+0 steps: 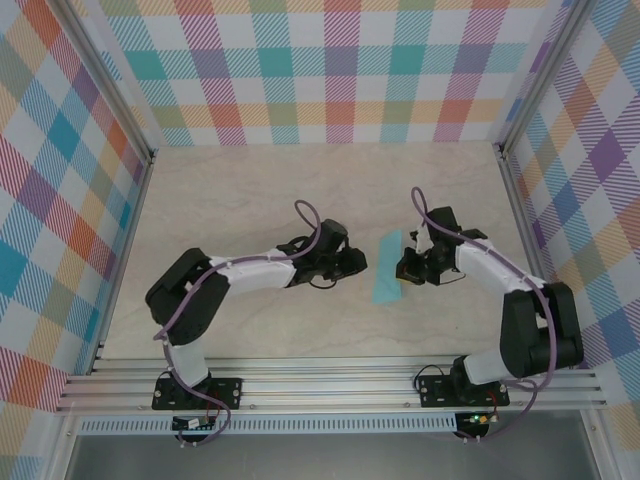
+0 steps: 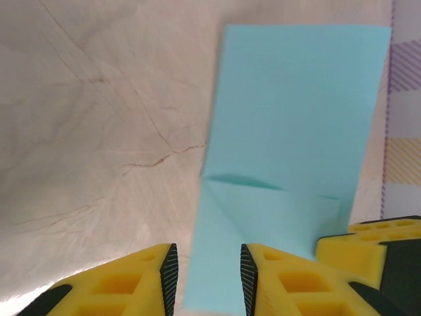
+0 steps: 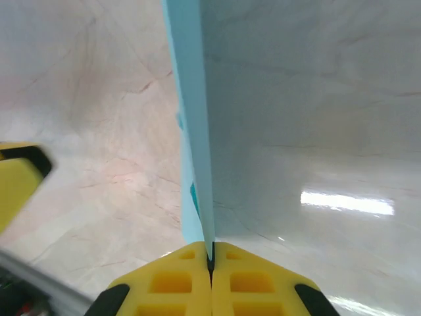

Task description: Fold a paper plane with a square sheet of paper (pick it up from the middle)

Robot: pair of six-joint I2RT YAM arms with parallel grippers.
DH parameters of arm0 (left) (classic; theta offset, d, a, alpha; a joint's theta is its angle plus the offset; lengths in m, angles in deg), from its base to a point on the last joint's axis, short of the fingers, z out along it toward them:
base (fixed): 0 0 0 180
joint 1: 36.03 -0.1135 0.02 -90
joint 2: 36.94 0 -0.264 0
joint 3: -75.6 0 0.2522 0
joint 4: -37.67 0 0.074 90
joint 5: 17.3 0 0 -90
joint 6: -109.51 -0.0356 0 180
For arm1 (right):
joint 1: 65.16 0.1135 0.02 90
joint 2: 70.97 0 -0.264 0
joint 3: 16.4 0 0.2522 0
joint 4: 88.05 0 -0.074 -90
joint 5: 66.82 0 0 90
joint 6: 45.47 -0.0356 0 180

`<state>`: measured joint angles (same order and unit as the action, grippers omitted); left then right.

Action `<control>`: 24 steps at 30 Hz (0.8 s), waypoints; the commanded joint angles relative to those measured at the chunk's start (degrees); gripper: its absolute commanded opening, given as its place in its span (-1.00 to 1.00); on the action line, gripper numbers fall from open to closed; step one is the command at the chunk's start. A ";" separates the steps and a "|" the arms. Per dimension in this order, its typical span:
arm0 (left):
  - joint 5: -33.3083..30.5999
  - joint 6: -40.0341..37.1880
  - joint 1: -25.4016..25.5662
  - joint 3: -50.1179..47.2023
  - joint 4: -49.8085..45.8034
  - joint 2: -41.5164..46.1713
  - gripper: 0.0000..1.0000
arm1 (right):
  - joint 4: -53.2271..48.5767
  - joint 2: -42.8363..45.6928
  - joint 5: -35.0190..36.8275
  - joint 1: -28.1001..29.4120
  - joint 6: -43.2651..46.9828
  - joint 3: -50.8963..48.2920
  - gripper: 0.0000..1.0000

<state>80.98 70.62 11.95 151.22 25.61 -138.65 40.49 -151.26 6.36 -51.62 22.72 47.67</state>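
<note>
The thin light-blue folded sheet of paper is held up over the pale tabletop between both hands. The right hand is clenched on one edge. The left hand is released, and the opposite edge shows in its gap.

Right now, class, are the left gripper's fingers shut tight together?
No, the left gripper shows a clear gap between its yellow fingers, with the blue paper beyond.

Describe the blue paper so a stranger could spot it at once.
Over the pale marble-look table walled by checked panels, look between the left gripper and the right gripper. The folded blue paper sits there, pinched by the right one: the only plain blue thing.
</note>
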 commanded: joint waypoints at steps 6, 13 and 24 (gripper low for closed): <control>-18.81 2.57 -2.18 -9.67 -9.34 15.16 -0.30 | -24.84 2.04 39.30 13.05 -3.47 13.41 -0.91; -26.06 5.90 -3.95 -16.04 -12.66 24.37 -0.29 | -28.35 -15.83 43.17 24.78 -9.79 21.34 -0.87; -28.79 5.72 -4.88 -21.83 -15.91 34.71 -0.15 | -15.28 -29.12 16.41 32.35 -9.84 31.27 -0.26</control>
<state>53.54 77.12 7.93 130.26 11.16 -105.14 21.89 -181.88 31.36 -18.90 13.50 77.39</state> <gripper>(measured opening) 0.419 0.352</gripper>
